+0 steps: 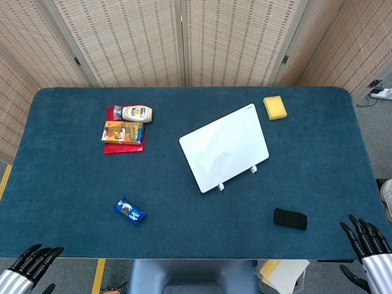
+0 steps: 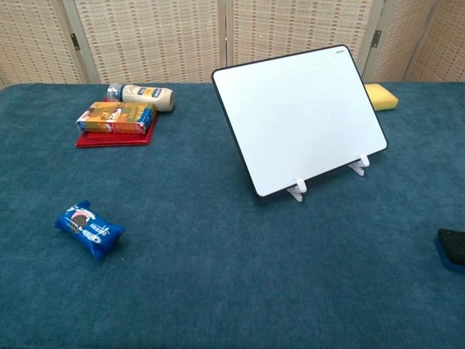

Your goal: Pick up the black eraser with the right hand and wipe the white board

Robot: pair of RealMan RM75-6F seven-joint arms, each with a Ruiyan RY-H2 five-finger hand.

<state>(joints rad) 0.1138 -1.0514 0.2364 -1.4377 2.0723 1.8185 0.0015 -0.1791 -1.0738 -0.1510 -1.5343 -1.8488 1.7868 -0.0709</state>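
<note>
The black eraser [image 1: 290,218] lies flat on the blue table near its front right; the chest view cuts the eraser [image 2: 452,248] off at the right edge. The white board [image 1: 225,147] leans tilted on two small white feet at the table's middle, its face blank, and the board [image 2: 299,116] fills the chest view's upper centre. My right hand [image 1: 367,240] hovers at the front right corner, fingers apart and holding nothing, to the right of the eraser and apart from it. My left hand [image 1: 33,261] sits at the front left edge, fingers extended and empty.
A yellow sponge [image 1: 275,107] lies behind the board at the back right. A red packet [image 1: 124,146], an orange box [image 1: 122,131] and a mayonnaise bottle [image 1: 136,113] cluster at the back left. A blue cookie pack [image 1: 130,211] lies front left.
</note>
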